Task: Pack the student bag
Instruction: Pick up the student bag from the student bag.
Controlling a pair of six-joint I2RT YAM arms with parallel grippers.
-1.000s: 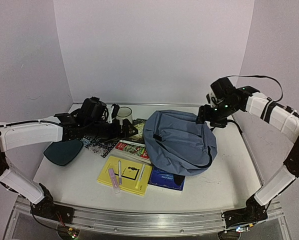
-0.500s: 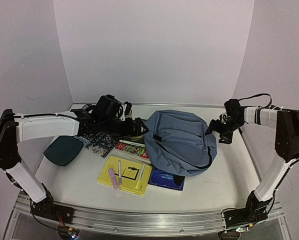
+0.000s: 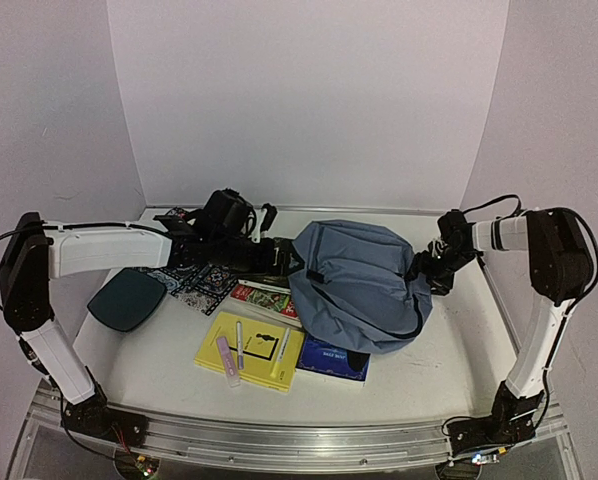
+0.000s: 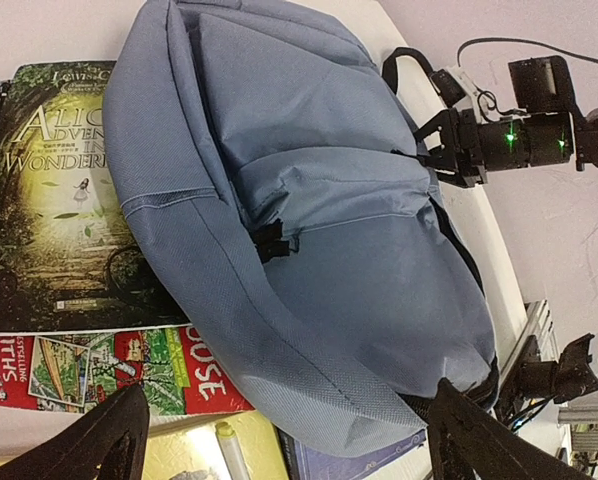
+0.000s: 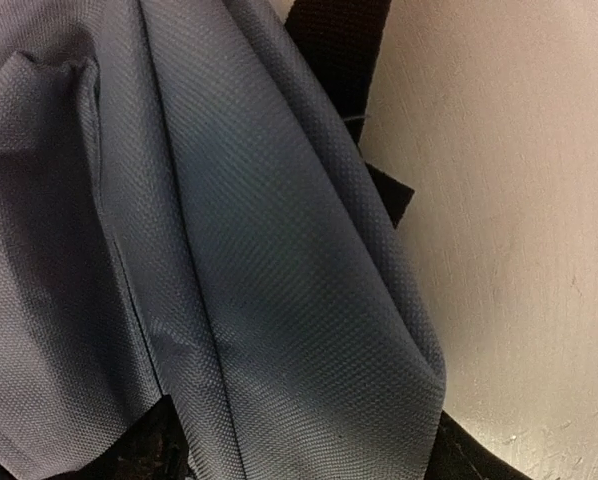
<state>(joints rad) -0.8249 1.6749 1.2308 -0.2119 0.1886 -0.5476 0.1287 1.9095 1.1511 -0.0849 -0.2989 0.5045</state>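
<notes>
Fabric on the student bag point(image 3: 357, 285) is soft and blue-grey, with black straps point(image 5: 334, 40). The bag lies flat on the white table point(image 3: 459, 350), a bit right of the middle. Pale walls point(image 3: 309, 100) stand all around. The left pincer point(image 4: 294, 440) hovers over the bag's left side, its fingers point(image 4: 109, 440) spread wide with nothing in them. The right pincer point(image 3: 427, 268) is at the bag's far right edge. A fold of the bag sits between its fingers, but I cannot tell if they squeeze it.

Left pincer point(image 4: 294, 437) wide open, right pincer point(image 5: 309, 448) open around a fold, arms outstretched.
</notes>
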